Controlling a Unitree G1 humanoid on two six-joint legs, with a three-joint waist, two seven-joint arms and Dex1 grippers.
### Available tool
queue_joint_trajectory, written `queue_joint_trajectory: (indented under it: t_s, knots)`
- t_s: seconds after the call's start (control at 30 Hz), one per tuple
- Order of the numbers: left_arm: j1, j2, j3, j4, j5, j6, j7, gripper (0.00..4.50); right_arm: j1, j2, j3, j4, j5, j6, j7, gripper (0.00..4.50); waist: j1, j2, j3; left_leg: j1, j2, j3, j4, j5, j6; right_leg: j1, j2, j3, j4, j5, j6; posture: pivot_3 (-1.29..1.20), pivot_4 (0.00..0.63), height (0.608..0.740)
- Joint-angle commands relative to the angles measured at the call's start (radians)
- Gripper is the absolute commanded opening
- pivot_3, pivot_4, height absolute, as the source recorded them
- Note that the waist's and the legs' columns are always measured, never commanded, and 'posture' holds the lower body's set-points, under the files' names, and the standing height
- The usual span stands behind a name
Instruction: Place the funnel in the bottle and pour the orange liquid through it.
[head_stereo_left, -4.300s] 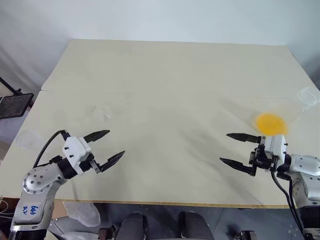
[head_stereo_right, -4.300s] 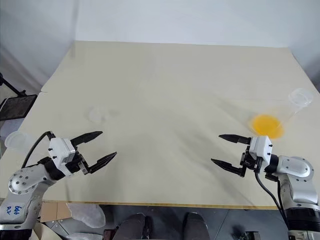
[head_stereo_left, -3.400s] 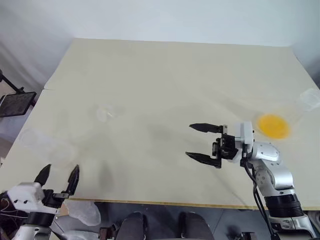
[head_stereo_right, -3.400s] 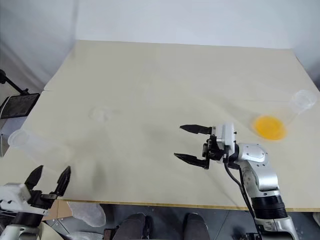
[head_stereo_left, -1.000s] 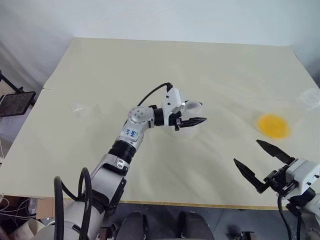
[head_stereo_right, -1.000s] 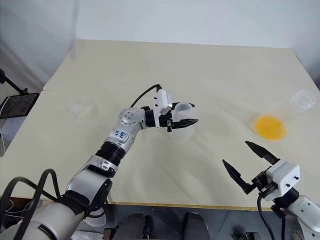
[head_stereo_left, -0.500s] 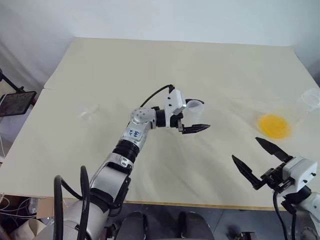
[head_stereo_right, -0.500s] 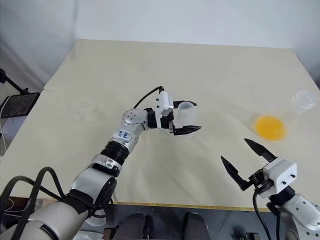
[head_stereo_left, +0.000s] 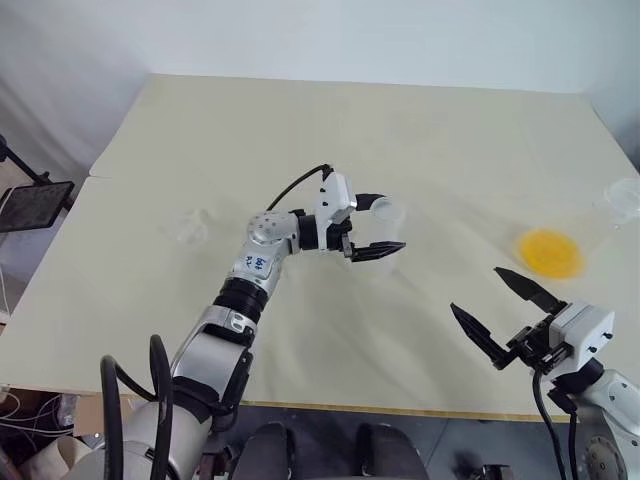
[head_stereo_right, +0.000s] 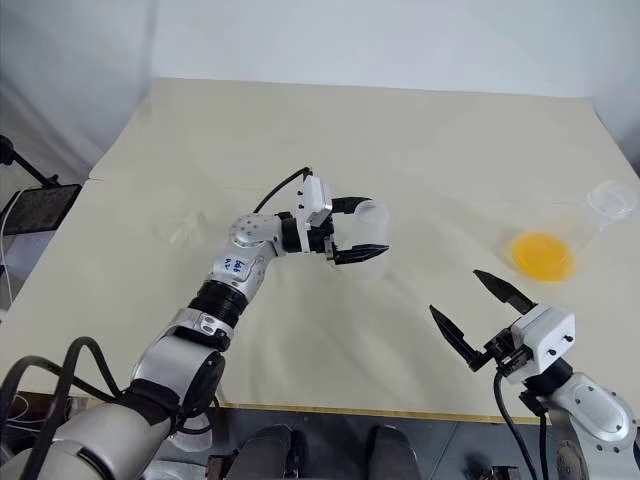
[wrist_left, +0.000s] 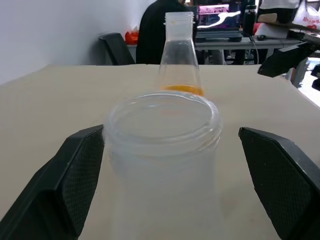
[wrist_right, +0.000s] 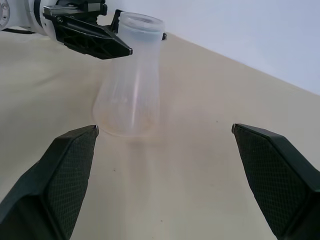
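The bottle stands upright near the middle of the table, see-through and with nothing in it. My left gripper is open, with one finger on each side of the bottle's neck. One finger lies close against the neck and the other stands well clear. The funnel lies on the table far to the left. The orange liquid sits in a large clear conical flask at the right edge. My right gripper hovers open near the front right, holding nothing and pointing toward the bottle.
The beige table has open surface between bottle, funnel and flask. A black stand sits beyond the table's left edge. The flask with its orange layer stands straight beyond the bottle in the left wrist view.
My left gripper is still open around the bottle, which still stands on the table; the arm has drawn slightly left. The right gripper has barely shifted.
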Motion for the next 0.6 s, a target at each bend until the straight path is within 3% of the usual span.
queue_joint_trajectory:
  t_s: [0.03,0.4,0.6]
  knots:
    - [0.013,0.035,0.063,-0.065,-0.061,0.002,-0.017,4.47,-0.006,0.005,0.009,-0.009,0.006,-0.014,-0.005,4.50,-0.002,0.000,0.000,0.000,0.000,0.000,0.000,0.000,0.000,0.000,0.000,0.000,0.000,0.000,0.000,0.00,0.150,0.740]
    - [0.197,0.223,0.146,-0.410,-0.138,0.093,-0.039,4.47,-0.135,-0.039,0.066,0.043,0.029,0.014,0.056,4.50,-0.002,0.000,0.000,0.000,0.001,-0.003,0.001,0.000,0.000,0.000,0.000,0.000,0.002,0.000,0.000,0.00,0.150,0.740]
    - [0.513,0.371,0.309,-0.748,-0.180,0.235,0.117,4.47,-0.293,-0.083,0.143,0.114,0.071,0.062,0.168,4.50,-0.027,0.001,0.000,0.001,0.002,-0.012,0.002,0.000,0.000,0.001,0.000,0.000,0.004,0.000,0.000,0.00,0.150,0.740]
